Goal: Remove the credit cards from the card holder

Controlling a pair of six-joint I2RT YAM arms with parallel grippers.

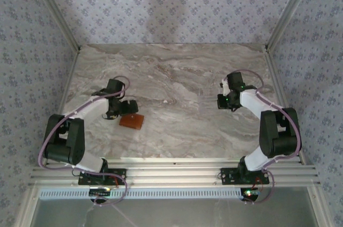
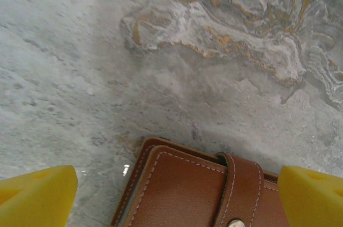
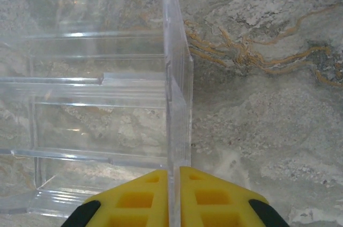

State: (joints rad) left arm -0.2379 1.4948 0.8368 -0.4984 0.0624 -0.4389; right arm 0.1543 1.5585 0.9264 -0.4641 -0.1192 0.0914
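Note:
The card holder point(image 2: 187, 189) is an orange-brown leather wallet lying flat on the marble table, closed, with its strap and snap point(image 2: 236, 222) fastened. In the top view the card holder point(image 1: 132, 121) lies in front of the left arm. My left gripper point(image 2: 177, 197) hovers right over it, its yellow fingertips point(image 2: 37, 195) spread wide on either side, open and not touching it. The credit cards are hidden. My right gripper point(image 3: 175, 195) is shut on the thin upright side wall of a clear acrylic tiered stand point(image 3: 96, 109).
The marble table point(image 1: 177, 77) has patterned walls at the back and sides and a metal rail along its near edge. The transparent stand sits at the right, under the right gripper point(image 1: 228, 101), and is hard to make out from above.

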